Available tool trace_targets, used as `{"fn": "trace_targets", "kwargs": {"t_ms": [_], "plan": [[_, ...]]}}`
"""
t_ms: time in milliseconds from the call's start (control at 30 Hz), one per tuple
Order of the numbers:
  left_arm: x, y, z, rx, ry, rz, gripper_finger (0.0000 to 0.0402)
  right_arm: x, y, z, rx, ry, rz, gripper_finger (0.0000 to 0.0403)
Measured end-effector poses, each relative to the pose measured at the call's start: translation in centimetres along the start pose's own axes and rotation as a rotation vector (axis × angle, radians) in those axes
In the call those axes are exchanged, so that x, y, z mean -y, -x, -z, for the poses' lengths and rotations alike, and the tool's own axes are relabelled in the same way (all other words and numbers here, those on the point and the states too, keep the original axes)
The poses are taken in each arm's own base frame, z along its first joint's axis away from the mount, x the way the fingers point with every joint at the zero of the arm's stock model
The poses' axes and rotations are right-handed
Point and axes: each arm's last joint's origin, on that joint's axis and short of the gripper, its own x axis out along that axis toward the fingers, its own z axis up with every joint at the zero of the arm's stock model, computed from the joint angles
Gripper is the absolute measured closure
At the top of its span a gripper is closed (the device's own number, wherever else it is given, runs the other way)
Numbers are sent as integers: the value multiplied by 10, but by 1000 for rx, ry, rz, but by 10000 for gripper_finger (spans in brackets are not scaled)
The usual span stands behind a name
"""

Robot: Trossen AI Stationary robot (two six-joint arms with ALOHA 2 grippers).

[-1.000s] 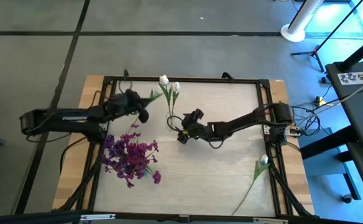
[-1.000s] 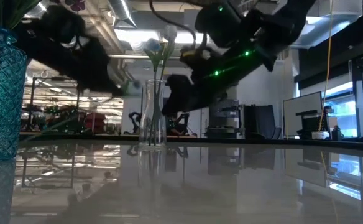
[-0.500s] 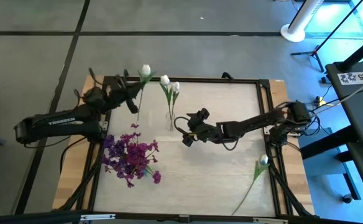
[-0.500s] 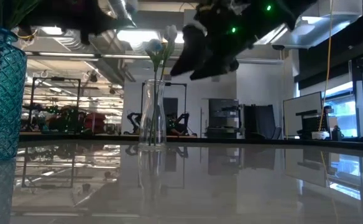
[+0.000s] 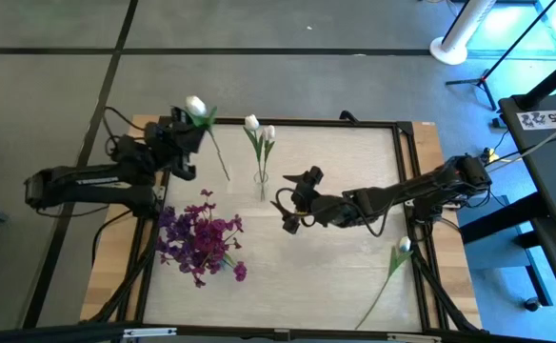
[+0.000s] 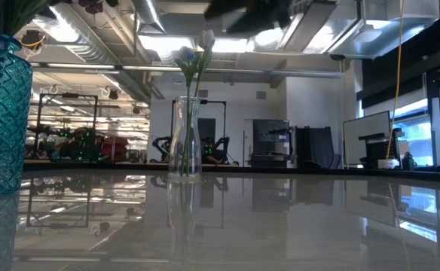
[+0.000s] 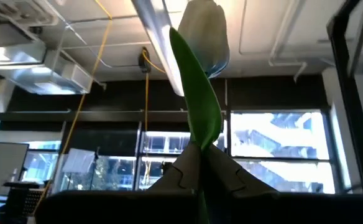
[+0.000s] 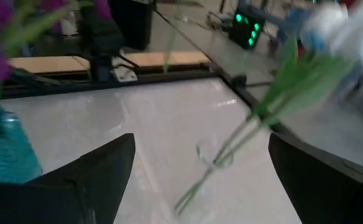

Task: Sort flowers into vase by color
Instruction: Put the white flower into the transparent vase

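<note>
Tulips (image 5: 259, 129) stood in your clear vase (image 6: 184, 137); purple flowers (image 5: 200, 240) filled the teal vase (image 6: 1, 113) beside it. Left gripper (image 5: 185, 133) pinched a white tulip (image 5: 196, 105); right gripper (image 5: 295, 202) gaped empty.

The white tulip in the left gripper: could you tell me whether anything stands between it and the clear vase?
Nothing visible does. The left gripper holds the white tulip beside the clear vase; the right gripper hangs on the vase's other side.

The left arm (image 5: 92, 177) carries white lettering along its link in the high view; it looks like "TROSSEN" but is too small to be sure. A sheet with dark marks (image 5: 545, 118) lies on the side desk, unreadable.
</note>
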Motion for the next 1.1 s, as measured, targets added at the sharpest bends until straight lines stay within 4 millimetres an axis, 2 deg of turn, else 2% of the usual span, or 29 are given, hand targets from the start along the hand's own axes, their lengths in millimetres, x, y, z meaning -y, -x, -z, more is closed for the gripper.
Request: {"fn": "trace_targets", "kwargs": {"t_ms": [167, 367, 733, 1100], "plan": [[4, -12, 27, -11, -33, 23, 401, -8, 11, -27, 67, 25, 2, 34], [2, -23, 55, -9, -22, 24, 401, -19, 30, -46, 91, 35, 39, 34], [1, -44, 90, -46, -107, 52, 401, -30, 43, -46, 89, -4, 50, 34], [2, -40, 109, -85, -74, 59, 401, -30, 43, -43, 70, -60, 31, 34]]}}
